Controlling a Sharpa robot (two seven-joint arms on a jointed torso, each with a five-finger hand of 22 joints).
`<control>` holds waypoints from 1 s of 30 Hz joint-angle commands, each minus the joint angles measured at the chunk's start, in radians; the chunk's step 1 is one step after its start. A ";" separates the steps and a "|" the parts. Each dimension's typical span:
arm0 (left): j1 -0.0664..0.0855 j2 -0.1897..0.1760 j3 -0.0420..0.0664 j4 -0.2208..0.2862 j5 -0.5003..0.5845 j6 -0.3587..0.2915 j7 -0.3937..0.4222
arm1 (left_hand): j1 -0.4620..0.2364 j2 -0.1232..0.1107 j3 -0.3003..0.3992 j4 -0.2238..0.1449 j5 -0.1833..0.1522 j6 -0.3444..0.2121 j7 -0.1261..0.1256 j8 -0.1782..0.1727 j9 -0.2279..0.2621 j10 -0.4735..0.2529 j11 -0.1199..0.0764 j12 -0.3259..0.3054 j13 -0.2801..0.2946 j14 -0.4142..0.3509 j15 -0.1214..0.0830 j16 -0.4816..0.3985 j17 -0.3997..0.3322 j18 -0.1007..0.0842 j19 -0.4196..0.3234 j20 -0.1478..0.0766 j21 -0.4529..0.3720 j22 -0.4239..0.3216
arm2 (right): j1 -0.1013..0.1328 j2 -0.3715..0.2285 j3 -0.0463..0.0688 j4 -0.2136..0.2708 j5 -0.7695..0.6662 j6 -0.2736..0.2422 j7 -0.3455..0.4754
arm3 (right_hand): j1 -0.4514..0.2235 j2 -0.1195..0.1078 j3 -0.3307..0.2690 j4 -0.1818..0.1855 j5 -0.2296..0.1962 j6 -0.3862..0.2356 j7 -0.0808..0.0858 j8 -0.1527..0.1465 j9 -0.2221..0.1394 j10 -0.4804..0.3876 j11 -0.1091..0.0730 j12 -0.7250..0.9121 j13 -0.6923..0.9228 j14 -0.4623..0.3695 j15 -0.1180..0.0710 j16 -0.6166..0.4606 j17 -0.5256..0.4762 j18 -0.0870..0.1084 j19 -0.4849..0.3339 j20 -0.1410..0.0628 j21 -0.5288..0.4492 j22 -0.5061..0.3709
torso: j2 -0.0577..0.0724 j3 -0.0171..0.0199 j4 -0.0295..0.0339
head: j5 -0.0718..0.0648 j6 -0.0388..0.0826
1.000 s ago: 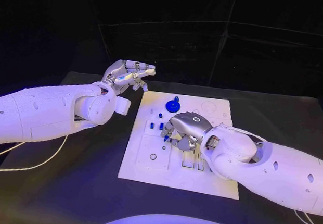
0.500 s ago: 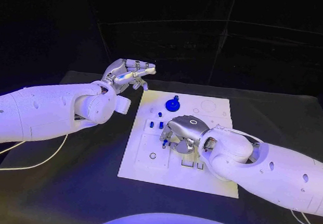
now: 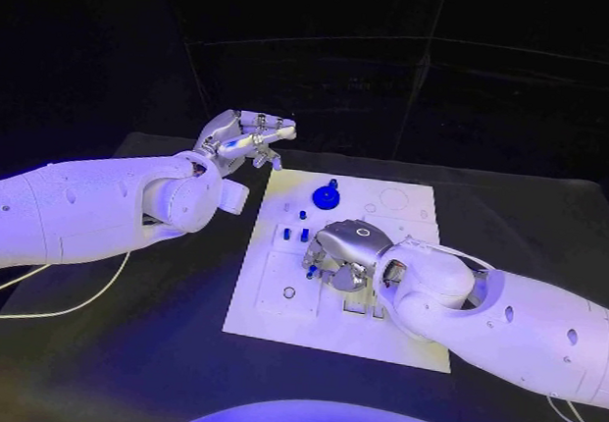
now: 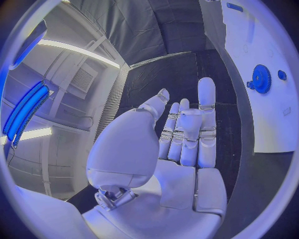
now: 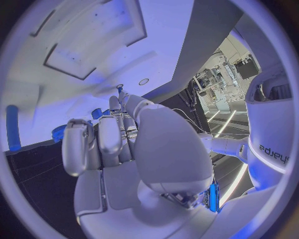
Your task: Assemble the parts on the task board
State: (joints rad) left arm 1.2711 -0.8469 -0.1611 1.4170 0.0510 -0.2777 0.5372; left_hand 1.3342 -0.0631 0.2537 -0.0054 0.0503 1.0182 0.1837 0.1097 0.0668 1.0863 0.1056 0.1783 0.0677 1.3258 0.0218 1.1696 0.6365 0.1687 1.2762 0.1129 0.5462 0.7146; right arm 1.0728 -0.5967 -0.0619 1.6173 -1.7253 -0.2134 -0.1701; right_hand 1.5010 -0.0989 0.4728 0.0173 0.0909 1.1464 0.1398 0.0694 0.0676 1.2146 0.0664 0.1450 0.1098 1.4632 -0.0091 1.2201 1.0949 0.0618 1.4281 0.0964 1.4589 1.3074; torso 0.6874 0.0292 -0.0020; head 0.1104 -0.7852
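The black table (image 3: pixel 123 354) fills the lower half of the head view, and the white task board (image 3: pixel 276 307) lies at its centre. On the board's upper part a round blue gear (image 3: pixel 325 200) sits in place, with several small blue parts (image 3: pixel 293 236) just below it towards the middle. Seemingly bare slots and round recesses elsewhere on the board suggest the assembly is only partly done, with most parts still to be seated.

The left hand (image 3: pixel 242 139) hovers in the upper left, off the board's far corner. Its fingers are loosely extended and hold nothing, as the left wrist view confirms.

The right hand (image 3: pixel 343 253) is low over the board's middle, fingers curled down beside the small parts. Whether it pinches one I cannot tell.
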 commanded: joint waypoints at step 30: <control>0.002 -0.002 0.001 0.004 0.003 0.013 0.004 | 0.000 0.002 -0.007 0.003 0.004 -0.007 0.001 -0.003 -0.001 -0.005 0.007 0.005 -0.002 -0.006 -0.001 -0.004 -0.001 0.013 -0.002 0.004 -0.006 -0.002 | -0.003 0.025 -0.021 -0.012 -0.046 0.051 -0.027 | -0.059 -0.021 -0.001 -0.005 0.004 -0.023 0.013 -0.006 -0.002 -0.016 0.013 -0.021 -0.003 0.031 0.005 -0.001 -0.020 -0.010 -0.006 0.007 -0.005 0.056 | -0.001 -0.0007 0.0006 | 0.002 -0.007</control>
State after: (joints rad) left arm 1.2713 -0.8484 -0.1611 1.4190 0.0512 -0.2760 0.5363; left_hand 1.3342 -0.0631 0.2511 -0.0027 0.0503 1.0183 0.1837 0.1096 0.0669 1.0827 0.1092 0.1782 0.0678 1.3258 0.0218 1.1696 0.6367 0.1686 1.2762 0.1128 0.5462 0.7130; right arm 1.0701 -0.5707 -0.0780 1.6026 -1.7570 -0.1799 -0.1880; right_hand 1.4522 -0.1211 0.4759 0.0143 0.0909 1.1294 0.1518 0.0686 0.0677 1.2022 0.0788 0.1274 0.1090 1.4632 -0.0091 1.2200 1.0762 0.0620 1.4243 0.1003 1.4589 1.3074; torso 0.6869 0.0289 -0.0020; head 0.1124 -0.7919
